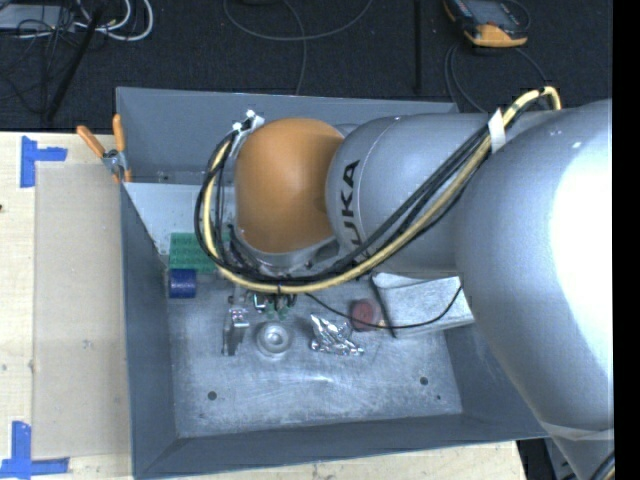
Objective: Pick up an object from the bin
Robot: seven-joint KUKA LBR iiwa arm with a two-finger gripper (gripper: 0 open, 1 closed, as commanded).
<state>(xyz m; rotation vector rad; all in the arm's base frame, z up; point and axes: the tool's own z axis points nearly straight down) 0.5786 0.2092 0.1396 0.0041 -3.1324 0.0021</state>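
My hand (268, 306) hangs near the round silver piece (272, 340); apart or together, I cannot tell. Risk: I snag the crumpled foil (335, 336) to its right.

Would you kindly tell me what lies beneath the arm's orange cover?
At its lower edge a round silver piece and a small metal part show on the bin floor; the floor directly beneath is covered.

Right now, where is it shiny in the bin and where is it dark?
In the camera view, light glints off the crumpled foil and a pale patch of the bin floor. The orange cover shows a soft sheen. The deepest shade lies under the arm, near the green block.
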